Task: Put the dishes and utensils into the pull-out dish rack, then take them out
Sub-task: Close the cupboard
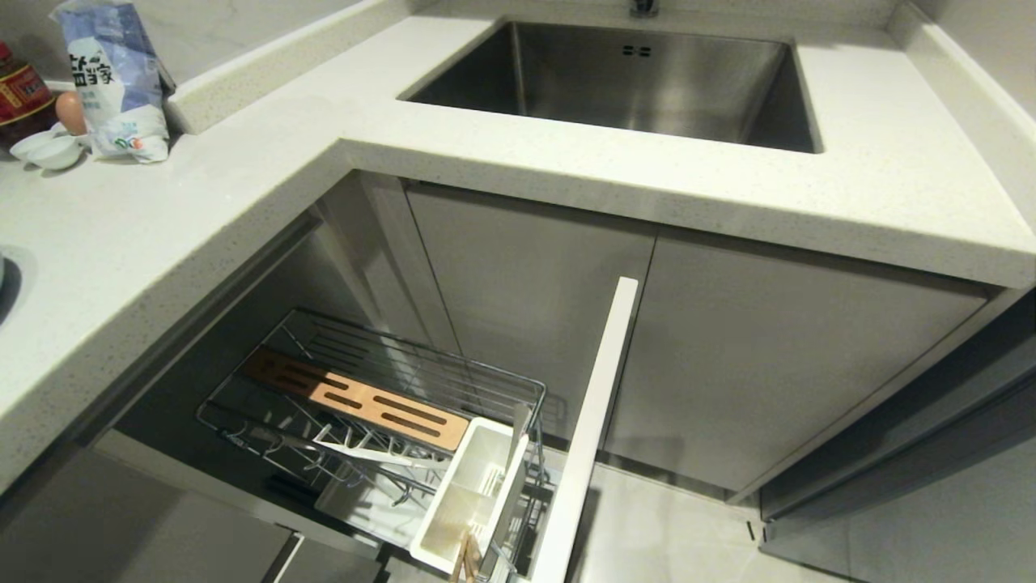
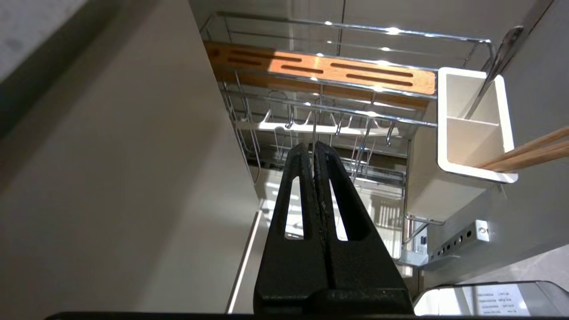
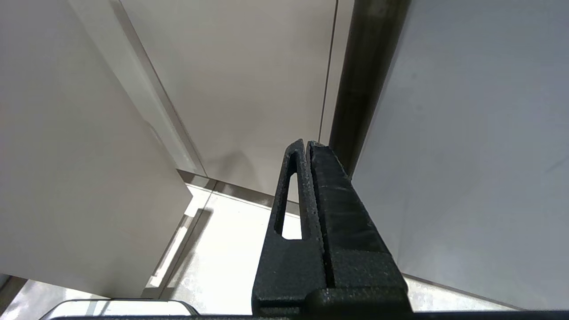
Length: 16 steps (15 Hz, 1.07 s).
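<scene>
Chrome rack (image 1: 388, 380) stands pulled out before you, chopsticks (image 2: 529, 153) and spoon (image 2: 500, 58) in its caddy (image 2: 473, 129). Your left end effector (image 2: 314, 149) hangs clamped empty; the right end effector (image 3: 306, 146) likewise.

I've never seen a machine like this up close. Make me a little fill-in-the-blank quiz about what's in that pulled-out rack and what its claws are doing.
1. The chopsticks stand in the white ____ of the pull-out dish rack.
2. The fingers of the left claw are pressed ____.
3. The rack's slotted strip is made of ____.
4. The right claw holds ____.

Missing words: caddy; shut; wood; nothing
</scene>
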### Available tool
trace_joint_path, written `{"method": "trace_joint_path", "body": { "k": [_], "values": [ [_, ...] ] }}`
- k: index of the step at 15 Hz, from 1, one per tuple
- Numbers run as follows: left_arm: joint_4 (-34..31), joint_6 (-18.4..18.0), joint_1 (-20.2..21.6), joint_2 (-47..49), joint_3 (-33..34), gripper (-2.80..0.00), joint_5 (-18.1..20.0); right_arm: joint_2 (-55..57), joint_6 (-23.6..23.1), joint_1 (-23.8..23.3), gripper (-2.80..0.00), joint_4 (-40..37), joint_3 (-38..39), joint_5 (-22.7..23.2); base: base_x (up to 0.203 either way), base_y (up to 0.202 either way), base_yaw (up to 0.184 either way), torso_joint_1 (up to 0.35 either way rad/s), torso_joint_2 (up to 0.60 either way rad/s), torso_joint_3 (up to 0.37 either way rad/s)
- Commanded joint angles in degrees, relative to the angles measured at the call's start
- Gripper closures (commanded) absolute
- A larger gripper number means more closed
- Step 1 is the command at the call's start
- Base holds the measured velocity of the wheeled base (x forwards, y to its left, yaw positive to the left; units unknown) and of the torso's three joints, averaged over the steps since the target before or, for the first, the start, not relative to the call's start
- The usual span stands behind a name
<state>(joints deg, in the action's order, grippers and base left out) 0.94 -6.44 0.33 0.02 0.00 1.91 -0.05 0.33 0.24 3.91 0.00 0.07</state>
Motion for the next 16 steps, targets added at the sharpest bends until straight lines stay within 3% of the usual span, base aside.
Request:
{"method": "trace_joint_path", "body": {
  "k": [1, 9, 16],
  "values": [
    [0.11, 0.04, 0.02, 0.05, 0.7, 0.0, -0.03, -0.04, 0.02, 0.02, 0.0, 0.04, 1.32, 0.01, 0.0, 0.0, 0.0, 0.0, 0.0, 0.0],
    [0.11, -0.26, 0.02, 0.05, 0.7, 0.0, 0.04, -0.04, 0.02, 0.02, 0.0, 0.04, 1.32, 0.01, 0.0, 0.0, 0.0, 0.0, 0.0, 0.004],
    [0.2, 0.02, 0.02, 0.06, 0.7, 0.0, 0.2, -0.04, 0.02, 0.02, 0.0, 0.04, 1.32, 0.01, 0.0, 0.0, 0.0, 0.003, 0.0, 0.17]
  ]
}}
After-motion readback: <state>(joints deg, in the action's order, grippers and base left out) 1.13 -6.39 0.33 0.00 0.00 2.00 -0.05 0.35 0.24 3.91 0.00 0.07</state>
